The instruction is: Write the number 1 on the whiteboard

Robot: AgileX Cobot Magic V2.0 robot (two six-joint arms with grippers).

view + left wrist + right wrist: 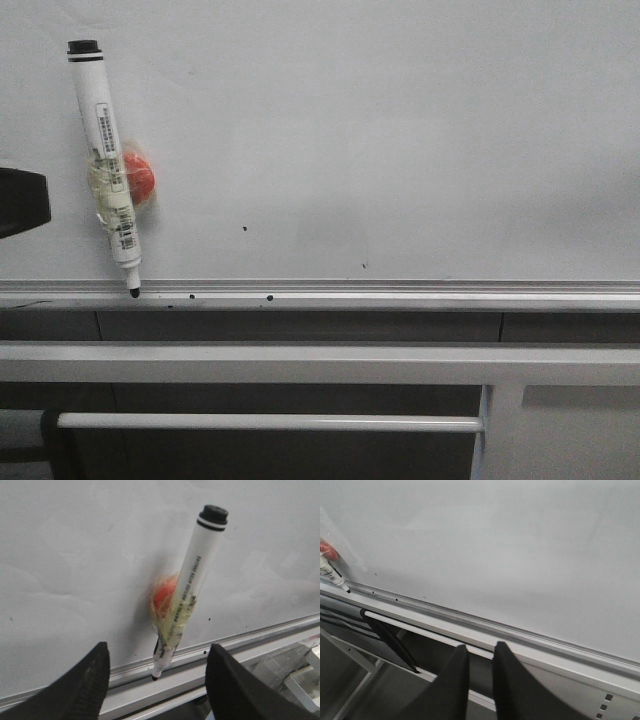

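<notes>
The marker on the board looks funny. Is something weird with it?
Yes. The marker hangs tilted on the whiteboard, cap off, its tip resting on the bottom rail. It is taped to a round red thing, possibly a magnet. No number 1 is drawn yet. The left gripper is open just in front of it.

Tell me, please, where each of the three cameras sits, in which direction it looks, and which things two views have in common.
Front view: faces forward at the whiteboard; the marker hangs there; a dark part, probably the left arm's, shows at the left edge.
Left wrist view: close to the marker; open left gripper below it.
Right wrist view: looks along the rail; right gripper nearly closed, empty.
Shared: all three views show the marker with its red magnet.
</notes>
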